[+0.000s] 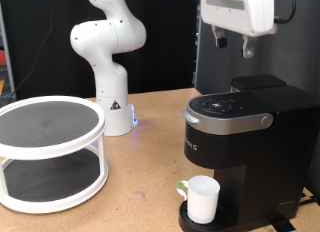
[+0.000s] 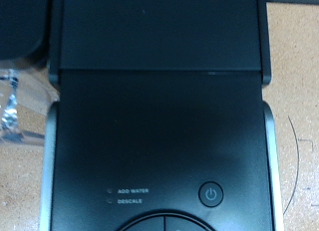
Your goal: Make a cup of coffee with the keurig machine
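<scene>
The keurig machine stands on the wooden table at the exterior view's right, matte black, with its silver-grey lid handle down. The cup, a small white mug with a green mark by its handle, stands on the drip tray under the spout. My gripper hangs above the machine's rear top, apart from it, with its two fingers spread and nothing between them. The wrist view looks straight down on the machine's black top, with the power button and part of the round panel; no fingers show there.
A white two-tier round rack stands at the exterior view's left. The white arm's base rises behind it at the table's far side. A black panel stands behind the machine. Bare wooden tabletop lies between rack and machine.
</scene>
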Tool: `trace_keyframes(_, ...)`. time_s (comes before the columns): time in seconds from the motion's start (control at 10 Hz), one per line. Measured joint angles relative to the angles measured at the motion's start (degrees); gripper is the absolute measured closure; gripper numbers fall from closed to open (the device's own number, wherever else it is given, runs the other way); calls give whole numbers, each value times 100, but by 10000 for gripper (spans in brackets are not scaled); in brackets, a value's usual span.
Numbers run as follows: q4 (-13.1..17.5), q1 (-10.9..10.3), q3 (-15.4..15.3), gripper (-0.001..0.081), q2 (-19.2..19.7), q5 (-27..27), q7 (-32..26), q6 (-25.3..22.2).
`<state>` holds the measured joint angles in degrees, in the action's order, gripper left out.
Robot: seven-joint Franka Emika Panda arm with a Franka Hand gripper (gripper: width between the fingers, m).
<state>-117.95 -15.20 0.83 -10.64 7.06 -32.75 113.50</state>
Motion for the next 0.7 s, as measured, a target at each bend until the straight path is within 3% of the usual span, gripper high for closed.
trace_keyframes(0.4,-41,1,1,-2,372,-117,33,298)
trace_keyframes(0.7,-307,14,8,-2,444,-137,-74,807)
